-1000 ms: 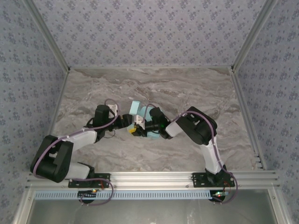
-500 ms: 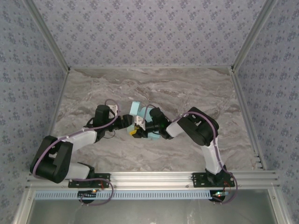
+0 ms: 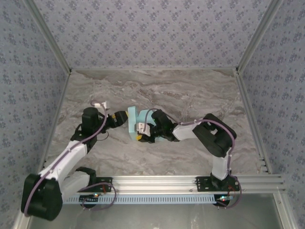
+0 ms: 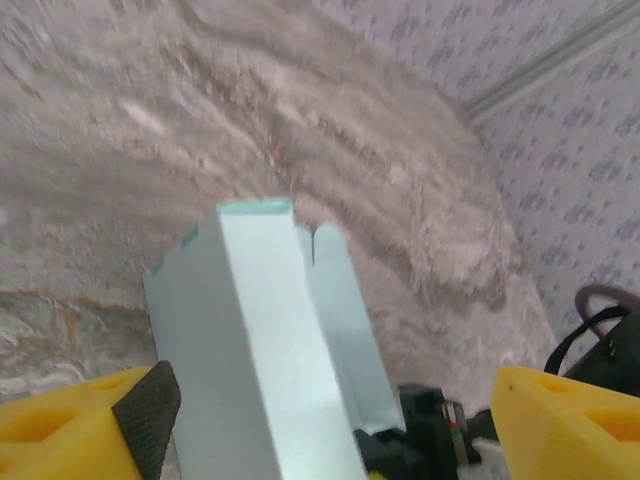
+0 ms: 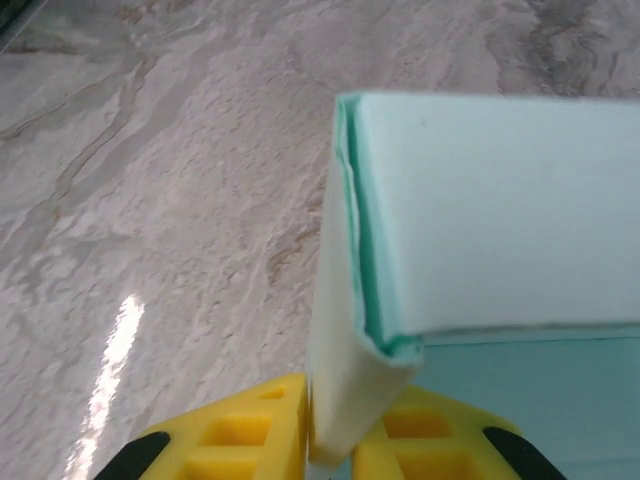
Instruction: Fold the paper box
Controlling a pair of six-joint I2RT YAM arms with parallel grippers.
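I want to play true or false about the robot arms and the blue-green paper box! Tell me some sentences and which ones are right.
1. The right gripper pinches a folded edge of the paper box. True.
2. The left gripper is squeezed shut on the box. False: its fingers stand wide apart, with the box in front of them.
3. The paper box is bright red. False: it is a light mint turquoise.
4. The table has a grey, marble-like pattern. True.
5. The box lies flat like an unfolded sheet. False: parts of it are folded up and stand above the table.
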